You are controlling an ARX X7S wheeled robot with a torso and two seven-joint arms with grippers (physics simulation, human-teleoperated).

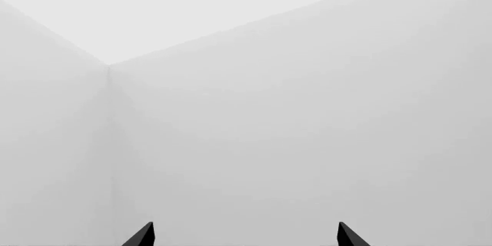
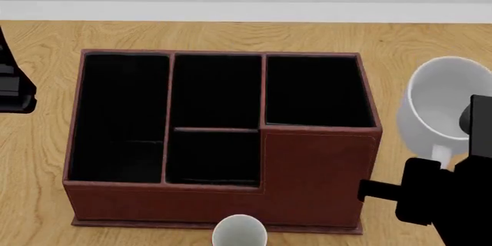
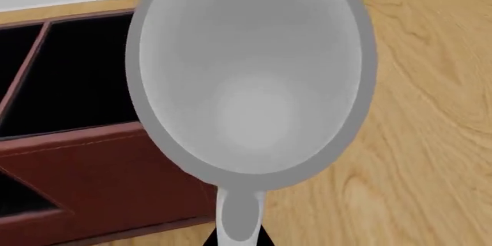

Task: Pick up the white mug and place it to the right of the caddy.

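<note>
The white mug hangs tilted to the right of the caddy, its mouth facing the camera. My right gripper is shut on the mug's handle, with black fingertips either side of the loop. In the right wrist view the white mug fills the frame, with the caddy just beside it. The caddy is reddish-brown with four black-lined compartments. My left gripper is open, facing bare white walls with nothing between its fingertips.
A smaller mug's white rim shows just in front of the caddy at the near edge. The left arm's black body sits at the left edge. The wooden table runs back to a white wall.
</note>
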